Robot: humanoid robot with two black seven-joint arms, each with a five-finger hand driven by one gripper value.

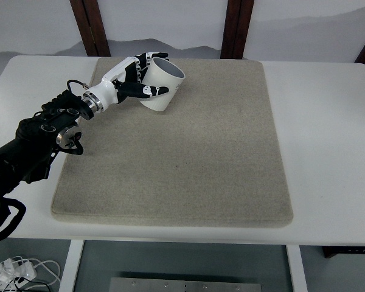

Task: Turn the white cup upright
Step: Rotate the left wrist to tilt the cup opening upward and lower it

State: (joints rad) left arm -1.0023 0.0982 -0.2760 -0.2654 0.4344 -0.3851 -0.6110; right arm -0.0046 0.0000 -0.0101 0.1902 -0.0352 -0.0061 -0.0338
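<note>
A: Cup position?
B: The white cup (161, 86) sits at the far left part of the beige mat (182, 164), tilted, its open mouth facing up and away.
A: And the hand?
B: The left hand (135, 78) wraps the cup, thumb across the near side, fingers (147, 58) curled around the far rim. Its black arm (36, 137) comes in from the left edge.
A: Surroundings?
B: The mat lies on a white tabletop (322, 121).
</note>
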